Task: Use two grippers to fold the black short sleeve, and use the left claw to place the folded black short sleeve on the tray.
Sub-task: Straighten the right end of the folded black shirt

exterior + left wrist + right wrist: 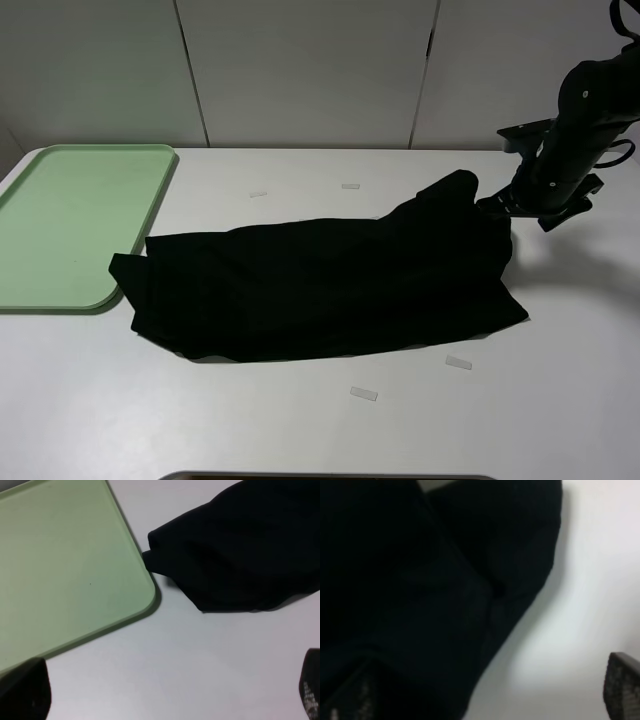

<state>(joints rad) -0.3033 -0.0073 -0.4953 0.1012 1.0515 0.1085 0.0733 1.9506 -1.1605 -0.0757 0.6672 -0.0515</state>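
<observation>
The black short sleeve [320, 290] lies on the white tabletop [560, 400], gathered into 1 long, rumpled band across the middle. Its left end comes right up to the near corner of the pale green tray [60, 225]. From the left wrist camera, a sleeve tip sits just beside the tray's rounded rim, though I cannot tell whether the 2 touch. None of the fabric lies in the tray. At the far right end the cloth bunches up into a raised peak.

The right gripper [497, 205] is down at that raised end, close against the shirt's far right edge. In its own wrist view its jaws stand wide apart and clamp nothing. One jaw is over the black fabric and the other over bare tabletop, so the shirt's edge runs between them.

The left claw [167, 692] does not show from the high camera. Its wrist view shows it hovering above bare tabletop near the tray corner and the shirt's left end. Its jaws are spread wide with nothing between them.

4 small whitish tape strips [350, 186] lie flat on the tabletop, 2 behind the shirt and 2 in front of it, all apart from the cloth.
</observation>
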